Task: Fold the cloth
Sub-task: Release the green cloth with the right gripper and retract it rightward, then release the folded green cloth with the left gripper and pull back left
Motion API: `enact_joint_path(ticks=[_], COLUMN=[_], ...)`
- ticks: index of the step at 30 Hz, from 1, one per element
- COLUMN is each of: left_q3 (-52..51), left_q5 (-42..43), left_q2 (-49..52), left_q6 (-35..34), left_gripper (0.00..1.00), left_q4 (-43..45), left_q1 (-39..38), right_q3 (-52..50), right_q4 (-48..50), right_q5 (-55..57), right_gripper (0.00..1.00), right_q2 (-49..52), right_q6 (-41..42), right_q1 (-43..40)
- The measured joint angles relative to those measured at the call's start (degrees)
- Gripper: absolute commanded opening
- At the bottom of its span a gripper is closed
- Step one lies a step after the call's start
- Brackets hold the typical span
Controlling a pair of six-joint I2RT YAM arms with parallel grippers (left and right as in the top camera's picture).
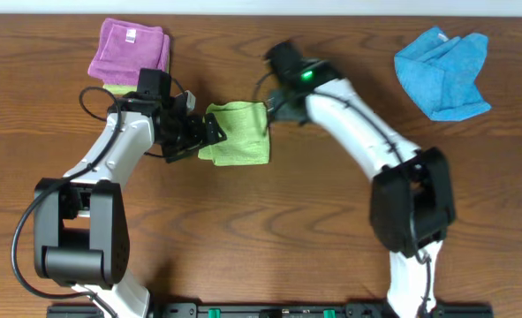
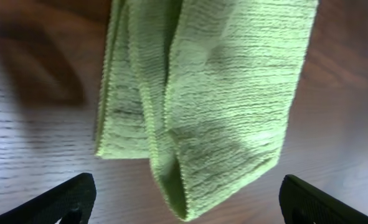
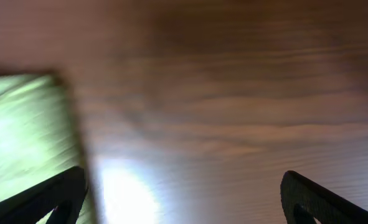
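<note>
One wood-grain table (image 1: 269, 230): green cloth (image 1: 236, 132) mid, purple cloth (image 1: 130, 49), blue cloth (image 1: 443, 71).

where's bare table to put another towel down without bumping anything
Widest bare wooden table is at the front, between left arm and right arm, below the folded lime-green microfibre cloth. Another patch sits between the right arm and the crumpled bright blue cloth. Crowded: the middle, where left gripper and right gripper flank the green cloth.
</note>
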Motion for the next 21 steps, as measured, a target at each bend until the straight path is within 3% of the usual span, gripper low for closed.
enact_joint_path(ticks=[10,21], left_q3=[-0.09,-0.09], left_q5=[-8.13,-14.67], left_q2=[0.00,4.42], left_q6=[-8.02,-11.85], left_gripper=[0.96,0.97], left_q4=[6.12,11.98], left_q1=[-6.78,-7.41], right_q3=[0.00,0.00], right_q4=[-1.22,-1.40], right_q5=[-1.46,-1.99], right_gripper=[0.99,0.99], right_q2=[-0.26,-0.92], right_q6=[-0.28,-2.34], right_q1=[-12.02,-12.83])
